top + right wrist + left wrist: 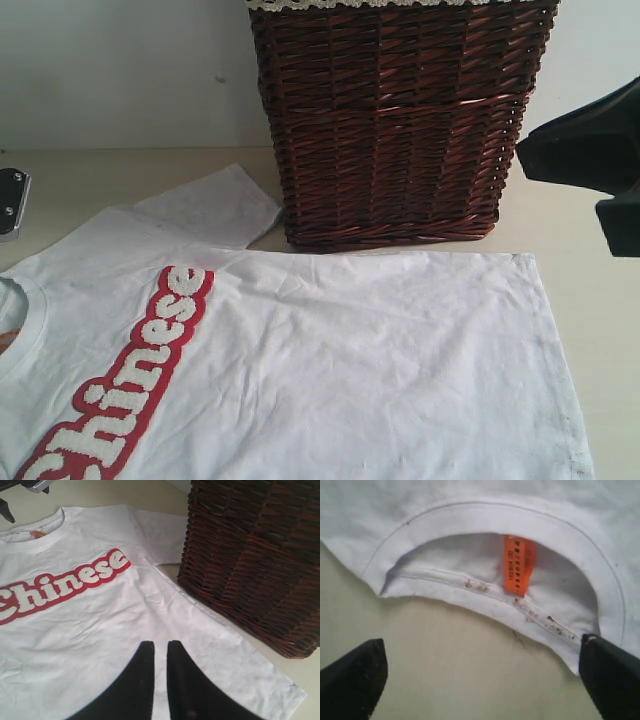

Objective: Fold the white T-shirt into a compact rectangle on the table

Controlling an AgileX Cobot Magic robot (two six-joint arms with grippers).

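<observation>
at the left, the left fingers [355,680] are spread wide over bare tabletop [470,670], just beside the collar [485,517] of the white t-shirt [380,350]. one tip sits at the collar's edge, and nothing is pinched. the shirt lies face up and flat across the tabletop, neck toward the left edge and hem toward the right. its far sleeve [215,205] is spread out just beside the wicker basket [400,130], which stands by the far edge. further right, the right fingers [140,685] hang above the lower body of the shirt. they are nearly pressed together, with only a thin slit between them, and hold nothing that we can see.

we judge the task barely begun: no sleeve is turned in and no fold is made, so every fold is left to do.

only the left wrist view shows the brownish specks beside the orange tag [519,565] inside the neck. only the right wrist view takes in the whole red-edged lettering [60,582] and a hem corner [295,695]. the exterior view cuts the lettering off, but it alone shows the basket's lace trim [400,4].
</observation>
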